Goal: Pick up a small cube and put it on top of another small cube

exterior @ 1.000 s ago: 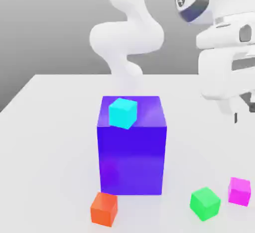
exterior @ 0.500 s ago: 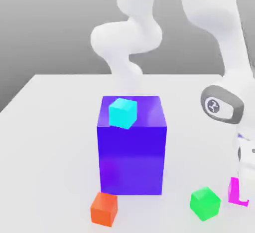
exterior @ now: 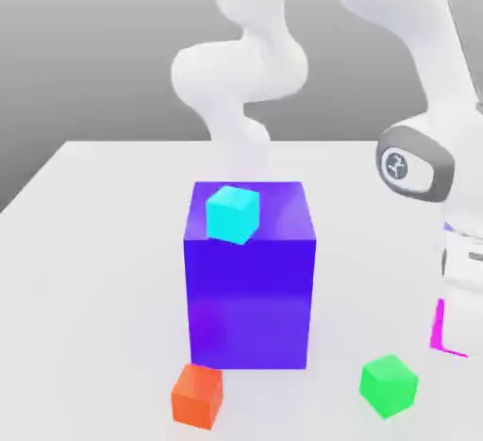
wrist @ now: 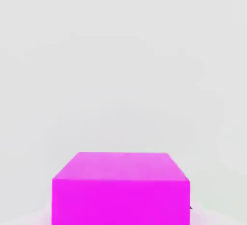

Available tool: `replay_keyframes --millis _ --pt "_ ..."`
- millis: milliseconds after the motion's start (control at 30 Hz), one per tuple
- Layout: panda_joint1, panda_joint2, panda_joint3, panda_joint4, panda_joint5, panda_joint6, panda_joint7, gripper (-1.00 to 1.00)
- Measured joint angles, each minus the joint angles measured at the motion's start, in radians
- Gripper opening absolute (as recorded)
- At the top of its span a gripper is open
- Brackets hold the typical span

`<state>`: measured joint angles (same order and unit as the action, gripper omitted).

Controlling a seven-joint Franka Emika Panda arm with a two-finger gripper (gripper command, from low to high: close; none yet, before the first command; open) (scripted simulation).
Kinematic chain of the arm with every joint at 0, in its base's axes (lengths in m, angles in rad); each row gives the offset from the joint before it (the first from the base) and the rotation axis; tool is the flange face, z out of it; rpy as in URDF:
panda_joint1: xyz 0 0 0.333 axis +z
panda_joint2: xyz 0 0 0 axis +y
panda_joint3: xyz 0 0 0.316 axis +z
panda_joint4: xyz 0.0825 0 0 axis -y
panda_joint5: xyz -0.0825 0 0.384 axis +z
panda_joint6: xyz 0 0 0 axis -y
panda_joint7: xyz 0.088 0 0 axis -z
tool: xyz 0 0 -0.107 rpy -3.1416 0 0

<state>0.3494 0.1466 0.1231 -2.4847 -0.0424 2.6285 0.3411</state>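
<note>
The small cube (exterior: 437, 328) is bright magenta-pink and hangs a little above the table at the exterior view's right, mostly hidden behind my white hand. My gripper (exterior: 460, 328) is shut on it. In the hand view the same small cube (wrist: 120, 190) sits close up, with bare white table beyond it. Another small cube, cyan (exterior: 232, 212), rests on top of the big blue-purple block (exterior: 250, 288).
A green cube (exterior: 388, 384) lies on the white table (exterior: 94, 241) just below and to the left of the held cube. An orange-red cube (exterior: 197, 395) sits at the foot of the big block. My arm's links rise behind the block.
My hand came down over the magenta cube, closed on it, and has now lifted it off the table. The other cubes have not moved.
</note>
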Motion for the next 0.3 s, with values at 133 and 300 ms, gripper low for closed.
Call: replay_keyframes --millis 133,300 --pt "-0.015 0.068 -0.037 -0.007 0.000 0.076 0.033 -1.00" --pt "-0.010 0.124 -0.046 -0.005 -0.012 0.130 0.044 1.00"
